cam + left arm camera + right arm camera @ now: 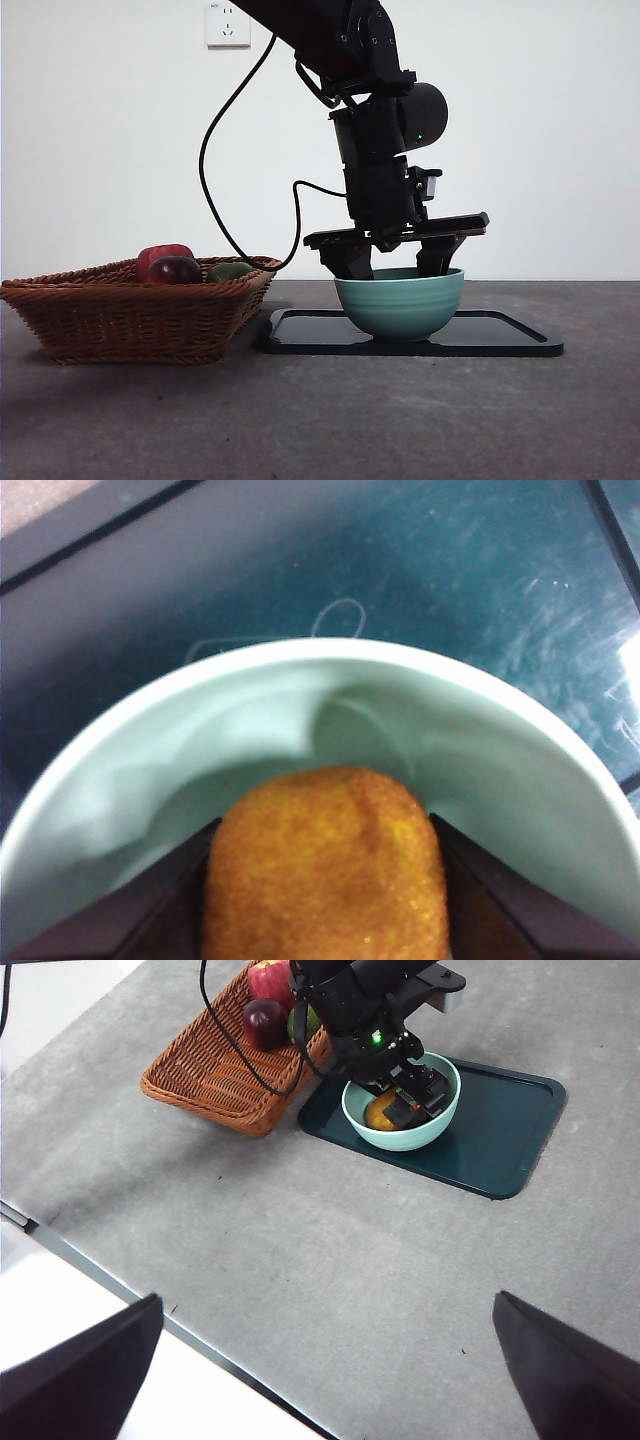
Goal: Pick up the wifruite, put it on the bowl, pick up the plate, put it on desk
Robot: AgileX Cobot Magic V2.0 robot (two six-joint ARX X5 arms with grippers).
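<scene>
The orange-brown wifruite [325, 870] sits low inside the mint-green bowl [250, 710], with my left gripper [325, 825] shut on it, a dark jaw pressing each side. In the front view the left gripper [397, 262] reaches down into the bowl [400, 305], which stands on the dark teal plate [500, 340] on the desk [300, 420]. From the right wrist view, the wifruite [378, 1115] shows in the bowl [400, 1140] under that arm. My right gripper [326, 1298] hangs high above the desk, open and holding nothing.
A brown wicker basket [130, 310] stands left of the plate, holding a red fruit [165, 255], a dark purple fruit [175, 270] and a green fruit [230, 271]. A black cable loops from the arm toward the basket. A wall socket [228, 24] is on the wall.
</scene>
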